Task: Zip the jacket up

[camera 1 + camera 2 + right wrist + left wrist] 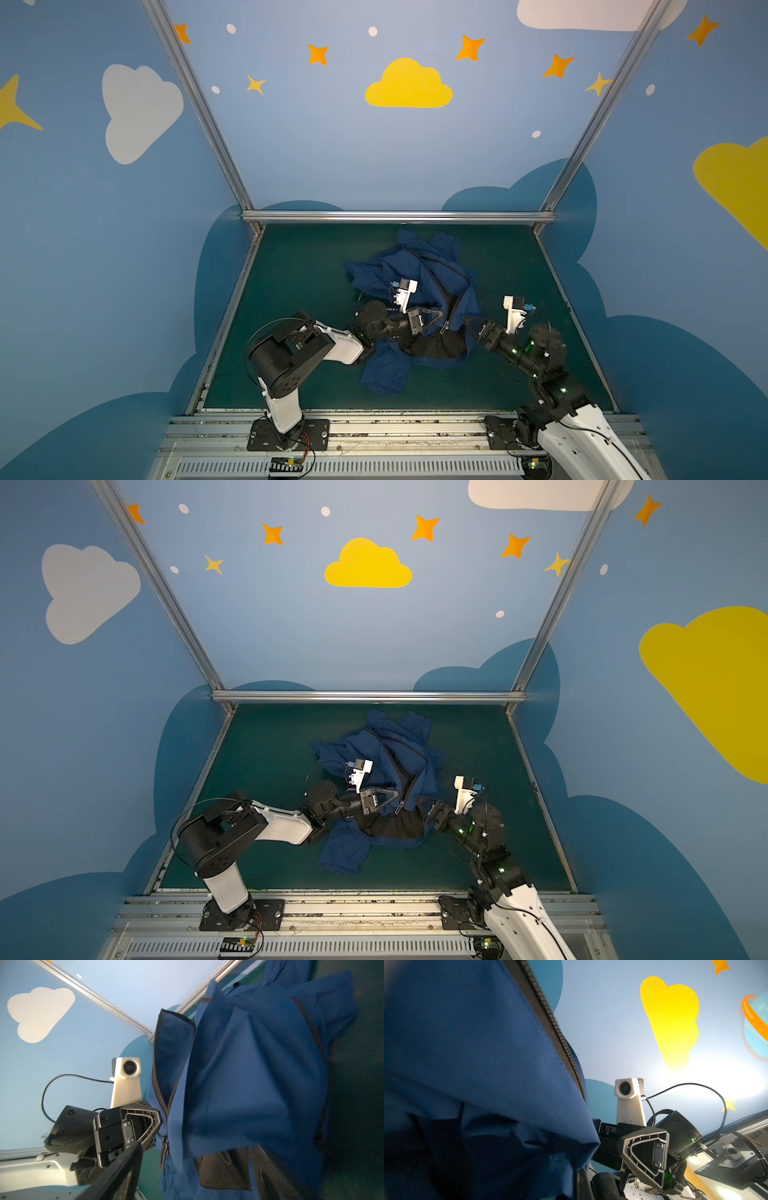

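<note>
The navy jacket (419,270) (386,746) lies crumpled mid-mat, its black lining (436,345) showing at the near side. Its dark zipper spreads open in a V that meets at the slider (445,328) (165,1147), whose pull hangs down. My left gripper (438,318) (392,799) is shut on the jacket's edge just left of the slider. In the left wrist view, blue cloth (488,1064) covers the jaws. My right gripper (471,326) (424,806) stands open just right of the slider, one finger (124,1165) apart from the cloth.
The green mat (291,291) is framed by aluminium rails at the back (395,216) and sides. A sleeve (384,374) trails toward the front edge. The two arms' bases (286,432) (511,432) sit on the front rail.
</note>
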Available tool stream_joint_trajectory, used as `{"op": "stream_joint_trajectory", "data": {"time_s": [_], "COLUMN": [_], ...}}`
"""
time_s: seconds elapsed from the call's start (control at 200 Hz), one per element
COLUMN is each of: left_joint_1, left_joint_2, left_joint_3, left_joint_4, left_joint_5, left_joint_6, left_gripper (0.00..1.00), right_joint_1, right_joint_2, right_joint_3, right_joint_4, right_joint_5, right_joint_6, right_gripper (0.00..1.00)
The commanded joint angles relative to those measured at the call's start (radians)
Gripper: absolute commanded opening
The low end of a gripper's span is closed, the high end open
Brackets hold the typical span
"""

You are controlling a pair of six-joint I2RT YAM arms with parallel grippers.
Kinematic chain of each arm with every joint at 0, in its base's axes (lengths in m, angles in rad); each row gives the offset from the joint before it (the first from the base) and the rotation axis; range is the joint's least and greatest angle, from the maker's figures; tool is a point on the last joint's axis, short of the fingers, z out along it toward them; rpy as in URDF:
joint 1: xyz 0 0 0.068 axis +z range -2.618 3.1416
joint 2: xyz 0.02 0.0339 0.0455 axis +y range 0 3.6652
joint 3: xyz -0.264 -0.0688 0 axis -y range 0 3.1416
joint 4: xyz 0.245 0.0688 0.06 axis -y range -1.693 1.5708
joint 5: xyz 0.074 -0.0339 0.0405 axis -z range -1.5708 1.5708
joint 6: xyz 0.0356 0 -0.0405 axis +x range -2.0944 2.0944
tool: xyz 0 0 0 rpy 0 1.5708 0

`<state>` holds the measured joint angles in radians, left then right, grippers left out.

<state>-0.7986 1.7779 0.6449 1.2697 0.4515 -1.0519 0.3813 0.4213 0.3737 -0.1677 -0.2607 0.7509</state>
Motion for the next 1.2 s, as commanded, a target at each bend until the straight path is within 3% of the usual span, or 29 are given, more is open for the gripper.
{"op": "stream_joint_trajectory", "data": {"time_s": [0.0,0.11,0.22,0.325,0.511,0.671,0.851,0.926,1.031,1.197], "left_joint_1": [0.004,0.004,0.004,0.004,0.004,0.005,0.006,0.006,0.006,0.006], "left_joint_2": [-0.002,0.011,0.014,0.009,0.002,-0.006,-0.007,-0.007,-0.008,-0.012], "left_joint_3": [-0.011,-0.011,-0.013,-0.014,-0.018,-0.022,-0.021,-0.016,-0.016,-0.022], "left_joint_4": [-0.004,0.013,0.028,0.030,0.030,0.031,0.039,0.040,0.045,0.054], "left_joint_5": [0.006,0.011,0.009,0.003,0.000,-0.005,-0.011,-0.011,-0.008,-0.014], "left_joint_6": [-0.006,-0.026,-0.037,-0.039,-0.045,-0.039,-0.048,-0.050,-0.055,-0.058], "left_gripper": [0.03,0.03,0.03,0.03,0.03,0.03,0.03,0.03,0.03,0.03], "right_joint_1": [0.001,0.008,0.035,0.072,0.211,0.383,0.699,0.782,0.855,0.877], "right_joint_2": [-0.027,-0.009,0.031,0.011,-0.047,0.083,0.154,0.188,0.226,0.251], "right_joint_3": [0.058,0.122,0.220,0.257,0.258,0.315,0.263,0.227,0.177,0.108], "right_joint_4": [-0.277,-0.347,-0.479,-0.487,-0.426,-0.420,-0.229,-0.166,-0.055,0.101], "right_joint_5": [0.105,0.122,0.214,0.243,0.291,0.327,0.597,0.646,0.741,0.832], "right_joint_6": [-0.072,-0.206,-0.338,-0.486,-0.760,-0.931,-1.168,-1.264,-1.360,-1.490], "right_gripper": [0.82,0.82,0.82,0.80,0.74,0.73,0.77,0.78,0.78,0.78]}}
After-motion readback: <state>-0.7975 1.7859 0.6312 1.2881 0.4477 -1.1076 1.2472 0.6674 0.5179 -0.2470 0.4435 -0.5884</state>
